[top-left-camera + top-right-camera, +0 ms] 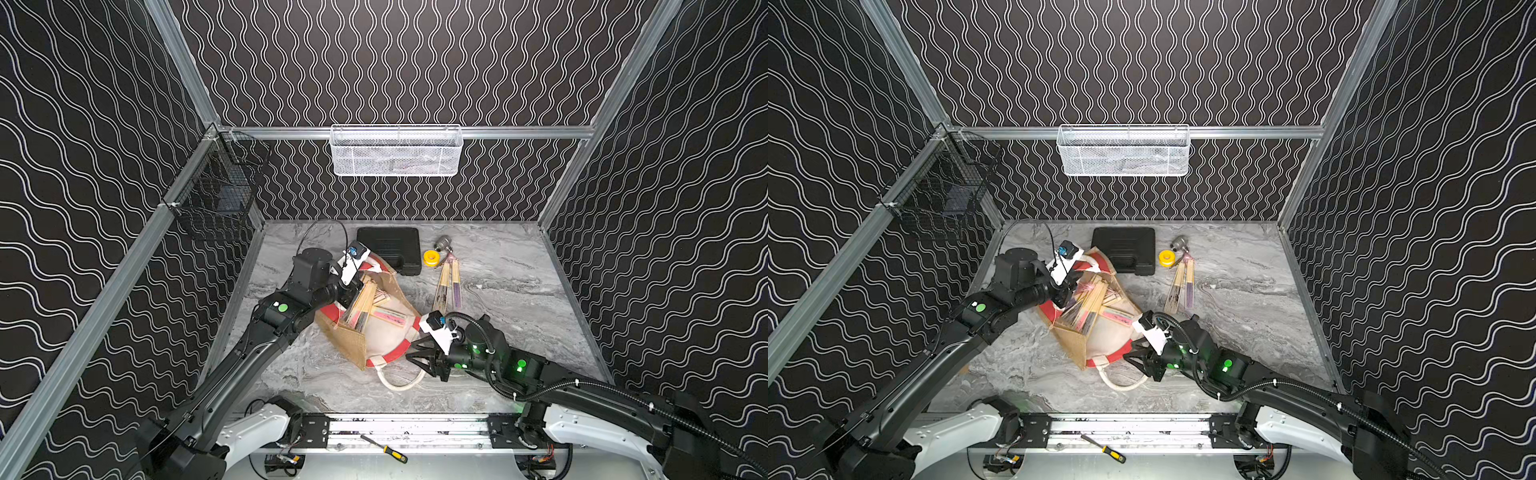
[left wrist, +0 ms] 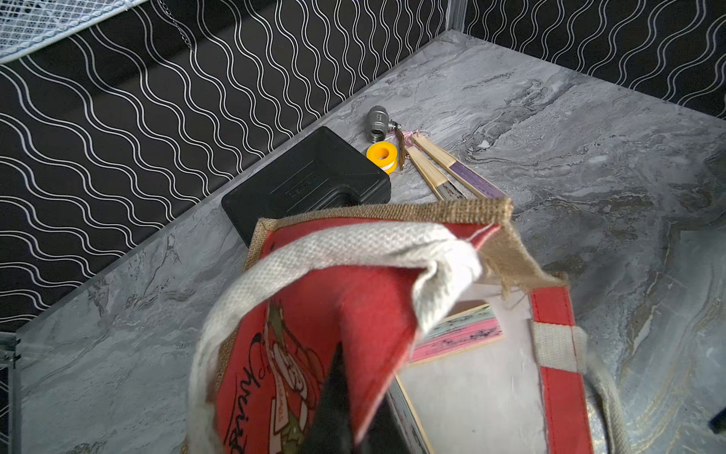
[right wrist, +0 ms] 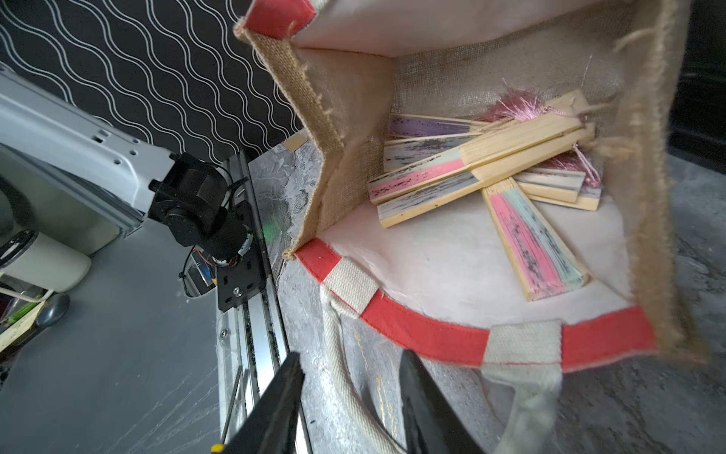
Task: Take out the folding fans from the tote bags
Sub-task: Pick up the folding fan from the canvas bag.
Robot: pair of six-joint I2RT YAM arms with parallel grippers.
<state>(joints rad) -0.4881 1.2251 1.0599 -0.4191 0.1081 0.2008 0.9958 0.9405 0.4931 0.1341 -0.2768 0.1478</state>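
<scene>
Right gripper [image 3: 351, 355]: jaws partly apart, empty, poised just outside the mouth of the tote bag [image 3: 432, 334], over its rope handle [image 3: 341, 377].
Left gripper [image 2: 345, 397]: closed, apparently pinching the bag's red printed panel to prop the mouth open; the contact is partly hidden.
Folding fans [image 3: 483, 169]: heaped deep inside the bag. Two fans [image 1: 446, 286] lie out on the table [image 1: 519, 332].
Step, as judged: reaching for another fan. Next move: enter the mouth, straddle the nearest pink fan [image 3: 534, 243] across its thin side, close.
</scene>
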